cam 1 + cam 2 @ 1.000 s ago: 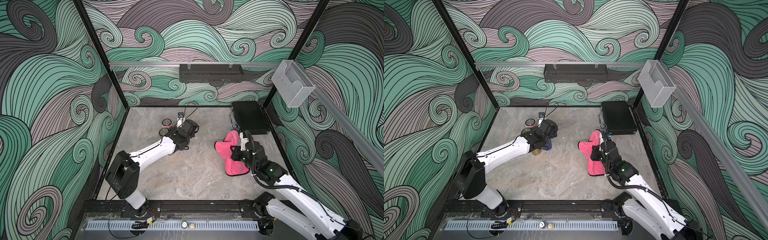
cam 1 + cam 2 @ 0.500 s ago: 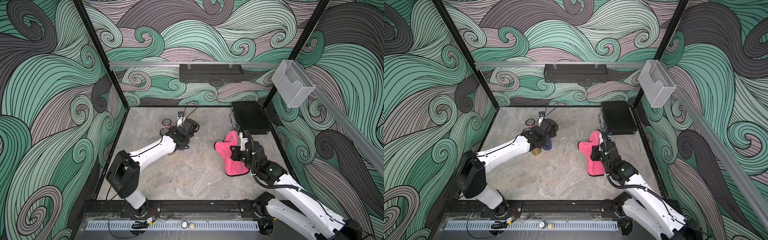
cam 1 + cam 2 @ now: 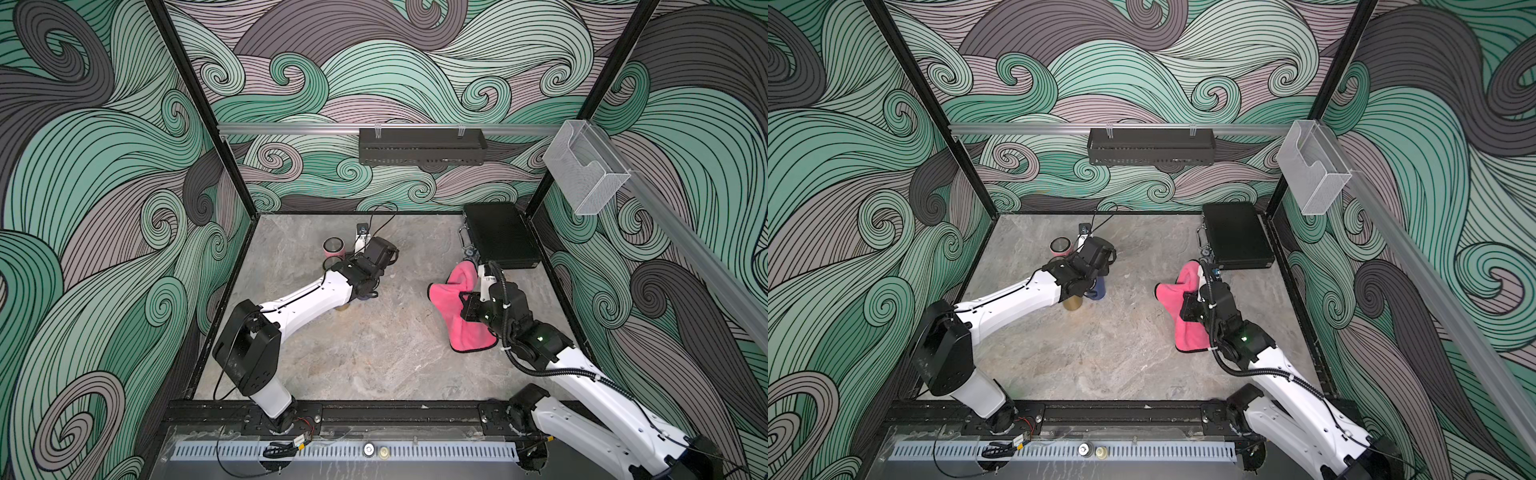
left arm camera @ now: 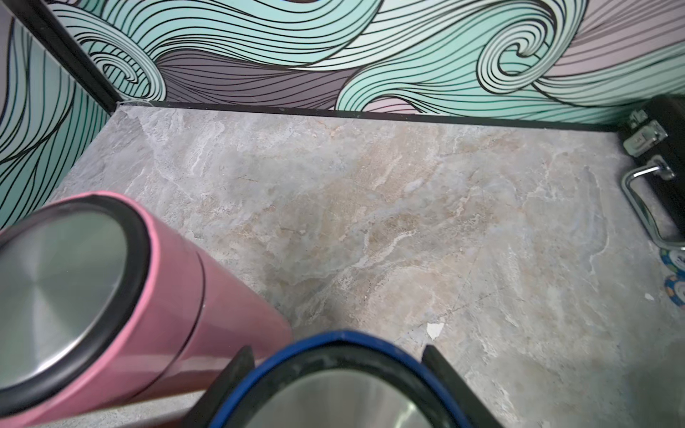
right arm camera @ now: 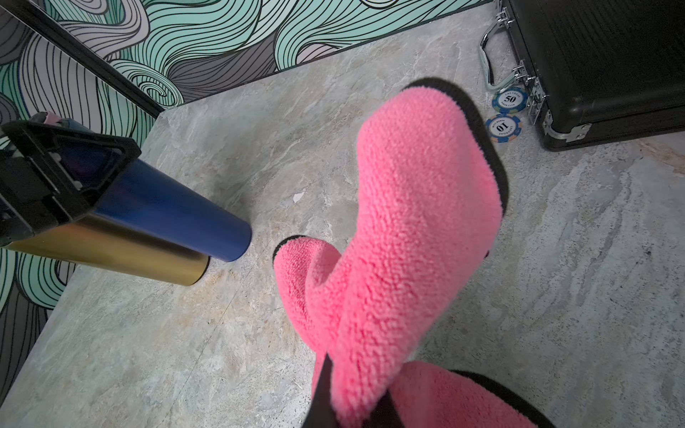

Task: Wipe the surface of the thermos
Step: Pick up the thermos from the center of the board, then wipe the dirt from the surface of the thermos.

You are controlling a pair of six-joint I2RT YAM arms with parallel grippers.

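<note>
The blue thermos (image 5: 166,211) stands upright left of the worktop's (image 3: 374,353) middle, and we see our left gripper (image 4: 335,357) clamped round its top. A gold thermos (image 5: 148,259) stands just beside it, with a pink thermos (image 4: 111,296) towards the rear. Our right gripper (image 5: 348,407) pinches a cloth (image 5: 407,222) nearer the right edge.

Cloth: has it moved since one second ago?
No. In a top view the cloth keeps the same place, its upper fold just beside the near corner of the case.
</note>
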